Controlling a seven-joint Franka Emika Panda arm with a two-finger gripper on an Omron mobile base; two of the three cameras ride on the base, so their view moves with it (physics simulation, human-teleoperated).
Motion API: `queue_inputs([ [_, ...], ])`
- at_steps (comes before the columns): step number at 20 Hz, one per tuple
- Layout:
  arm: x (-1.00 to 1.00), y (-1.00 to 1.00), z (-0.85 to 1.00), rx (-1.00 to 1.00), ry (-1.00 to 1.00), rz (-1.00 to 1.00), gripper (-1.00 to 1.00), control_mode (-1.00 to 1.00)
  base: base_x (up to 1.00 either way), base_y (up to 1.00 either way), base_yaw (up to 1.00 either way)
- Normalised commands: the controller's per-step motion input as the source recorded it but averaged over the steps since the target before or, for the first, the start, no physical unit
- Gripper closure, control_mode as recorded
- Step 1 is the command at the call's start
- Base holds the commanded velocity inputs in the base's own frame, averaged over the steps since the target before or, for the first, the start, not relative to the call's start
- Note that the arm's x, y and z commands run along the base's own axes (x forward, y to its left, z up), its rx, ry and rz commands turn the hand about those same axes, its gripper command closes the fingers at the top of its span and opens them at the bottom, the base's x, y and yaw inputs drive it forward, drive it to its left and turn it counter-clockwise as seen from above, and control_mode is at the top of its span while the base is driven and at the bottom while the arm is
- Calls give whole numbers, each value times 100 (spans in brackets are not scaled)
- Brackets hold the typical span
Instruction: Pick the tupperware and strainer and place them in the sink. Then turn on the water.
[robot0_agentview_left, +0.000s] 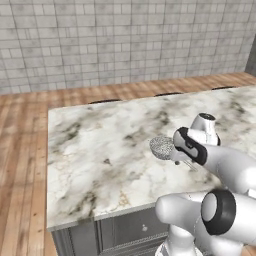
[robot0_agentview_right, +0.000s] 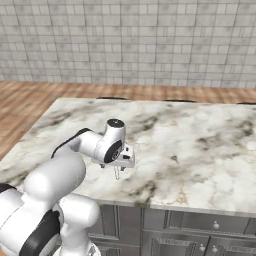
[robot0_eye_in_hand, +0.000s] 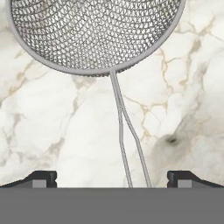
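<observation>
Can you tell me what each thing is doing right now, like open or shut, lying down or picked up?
Round silver wire-mesh strainer: lying on the marble counter, not picked up, thin wire handle pointing toward the gripper.
Two-finger gripper: open, holding nothing, fingers on either side of the handle, not touching it.
White and grey marble counter: flat, carrying the strainer.

Kitchen, rendered: marble-patterned counter (robot0_agentview_left: 100, 150) in white with grey and tan veining, set as an island on grey cabinets (robot0_agentview_right: 200, 230) with panelled drawer fronts and small round knobs. Back wall (robot0_agentview_left: 125, 40) of pale grey rectangular tiles; floor (robot0_agentview_left: 22, 150) of reddish-brown wood planks running around the counter. Kitchenware present: one round wire-mesh strainer (robot0_eye_in_hand: 94, 30) with a thin wire handle, lying on the marble top beside the white robot arm (robot0_agentview_right: 95, 145).
</observation>
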Motion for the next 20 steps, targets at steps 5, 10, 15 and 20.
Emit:
queue_inputs([
  [5,38,-2,0,0,1,0,-100,-100,0,0,0],
  [10,14,0,-11,0,3,0,-100,-100,0,0,0],
  [15,0,-3,-9,0,5,0,-100,-100,0,0,0],
  [20,9,0,-20,0,1,0,-100,-100,0,0,0],
])
